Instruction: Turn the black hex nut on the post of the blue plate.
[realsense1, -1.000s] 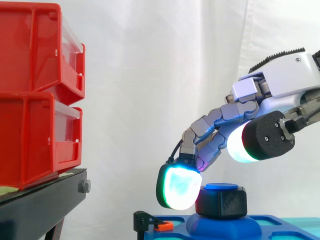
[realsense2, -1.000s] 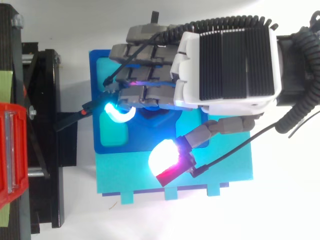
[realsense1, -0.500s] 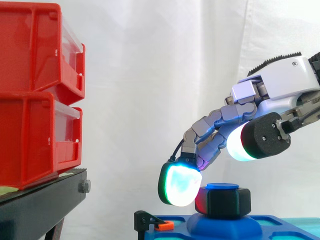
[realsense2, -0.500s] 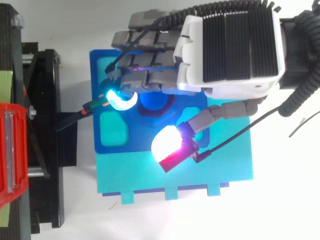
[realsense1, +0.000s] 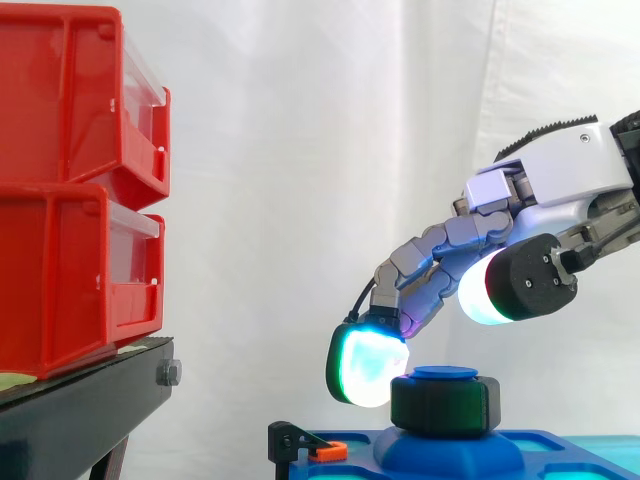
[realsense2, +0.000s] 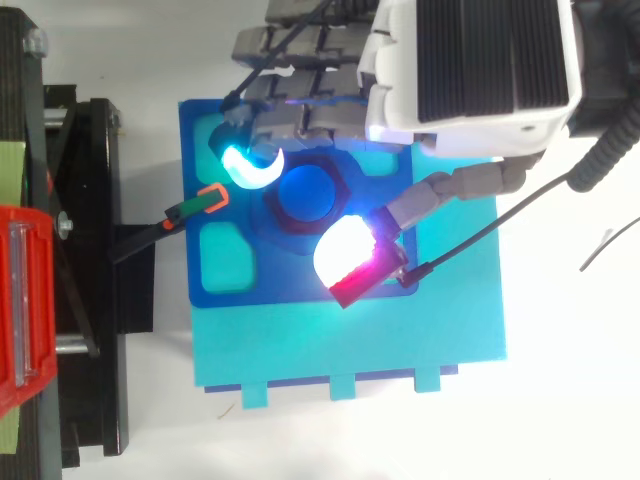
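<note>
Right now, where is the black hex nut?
In the side view the black hex nut sits low and right of centre, on the post of the blue plate, just below the hand.
</note>
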